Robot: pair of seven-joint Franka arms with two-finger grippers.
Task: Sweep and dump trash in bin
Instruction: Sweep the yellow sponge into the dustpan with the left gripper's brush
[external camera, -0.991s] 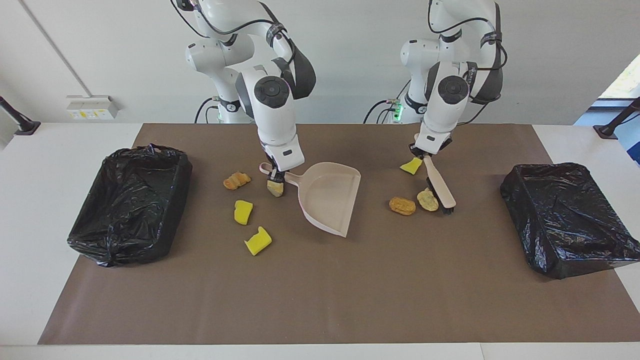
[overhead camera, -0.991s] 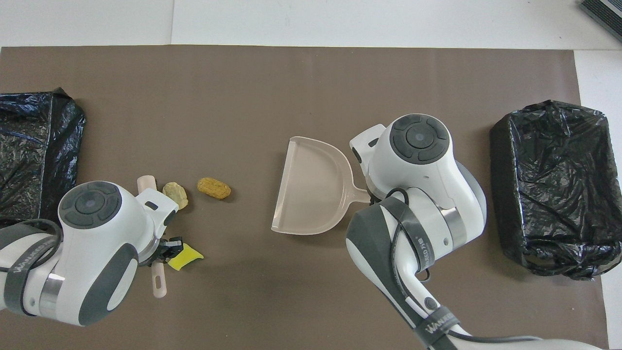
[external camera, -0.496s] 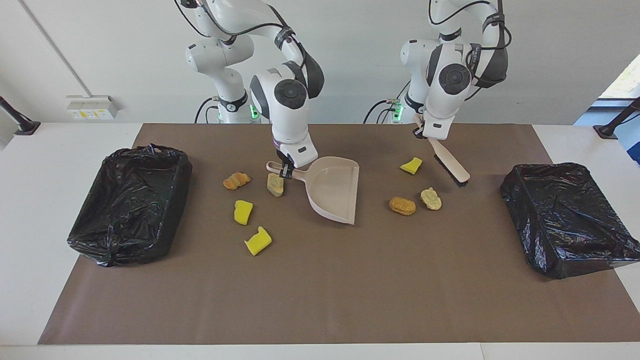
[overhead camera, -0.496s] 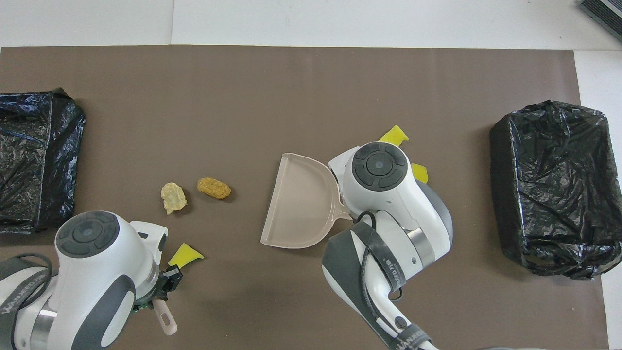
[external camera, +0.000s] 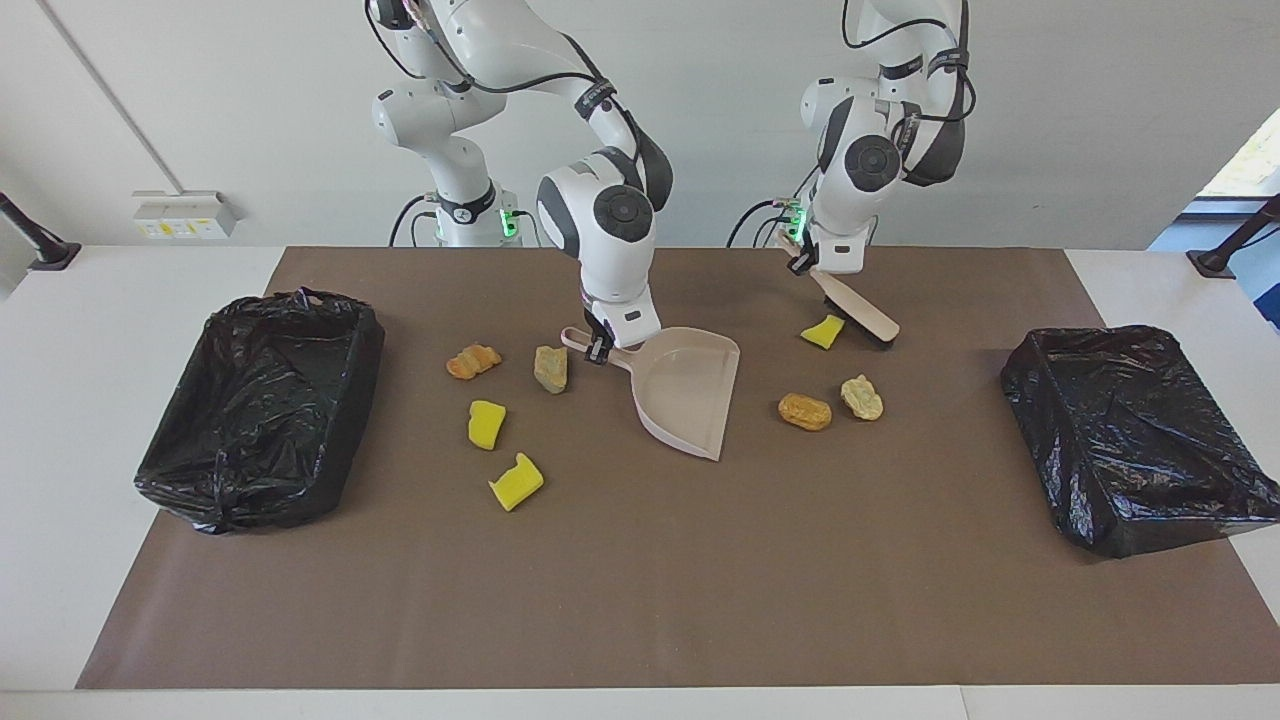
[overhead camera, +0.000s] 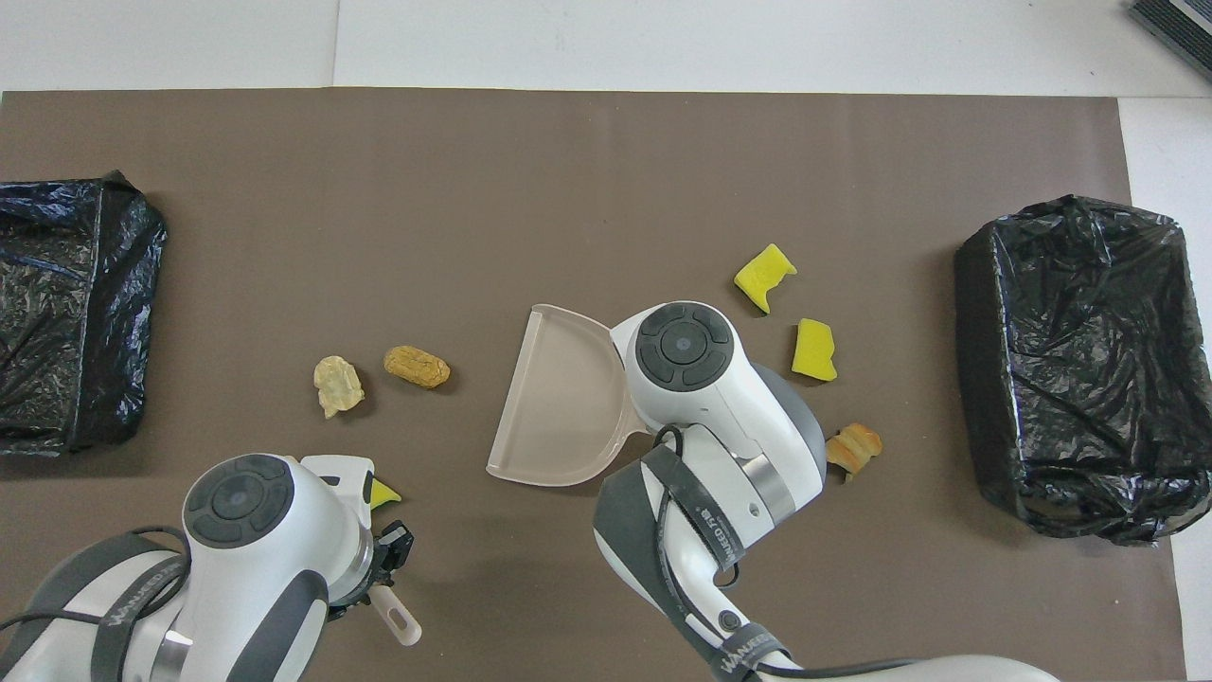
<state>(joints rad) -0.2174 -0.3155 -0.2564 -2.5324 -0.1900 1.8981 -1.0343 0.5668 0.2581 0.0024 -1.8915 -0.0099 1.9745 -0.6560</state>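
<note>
The brown paper mat (external camera: pixel 640 560) covers most of the table. Two black-bagged rectangular bins stand on it: one bin (external camera: pixel 262 405) at the right arm's end, the other bin (external camera: pixel 1135 435) at the left arm's end; both look empty as far as their insides show.

The cream plastic dustpan (external camera: pixel 690 395), taken here as the landmark, is at the middle of the mat, tilted, its handle pinched by the right gripper (external camera: pixel 598 348), whose fingers are pressed onto it. The left gripper (external camera: pixel 803 262) is raised over the mat toward the left arm's end from the dustpan and pinches the handle of the cream hand brush (external camera: pixel 858 312), whose bristle end slants down above one yellow scrap.

The trash is seven scraps, all on the mat and none in the dustpan. Toward the right arm's end from the dustpan lie an orange-brown bread-like piece (external camera: pixel 472 361), a beige lump (external camera: pixel 550 368) just beside the dustpan's handle, and two yellow sponge chunks (external camera: pixel 486 424) (external camera: pixel 516 481) farther from the robots. Toward the left arm's end lie a yellow sponge wedge (external camera: pixel 824 331), an orange-brown piece (external camera: pixel 805 411) and a pale lump (external camera: pixel 862 397).

By this showing the task is barely begun: tools are in hand, sweeping and dumping remain.

The arms' dark cable sleeves carry white lettering in the overhead view, too small to read with confidence.
</note>
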